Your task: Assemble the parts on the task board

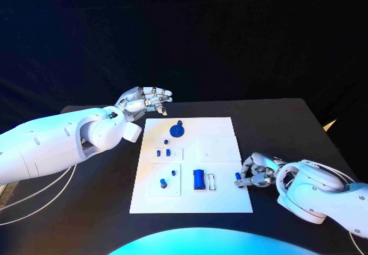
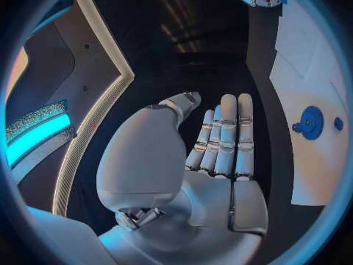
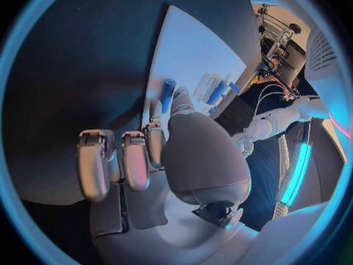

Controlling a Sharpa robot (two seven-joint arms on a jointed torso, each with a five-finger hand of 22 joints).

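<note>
Black table (image 1: 276,114) under dark backdrop, white task board (image 1: 222,204) at centre, both hands at its edges.

Step judged in hand: fetching a part at the board's right edge. Right hand (image 1: 257,171) set low against that edge, fingers curled in beside the long blue part (image 1: 199,179) and the small slot (image 1: 212,181); a small blue piece is pinched between thumb and finger, and shows just past the fingertips (image 3: 155,113) in the right wrist view. Left hand (image 1: 143,100) raised off the far left corner, fingers loosely apart, holding nothing. Blue gear (image 1: 177,130) seated near the far edge; small blue pegs (image 1: 162,153) in the left blocks. Next move probably calls for a lift.
</note>
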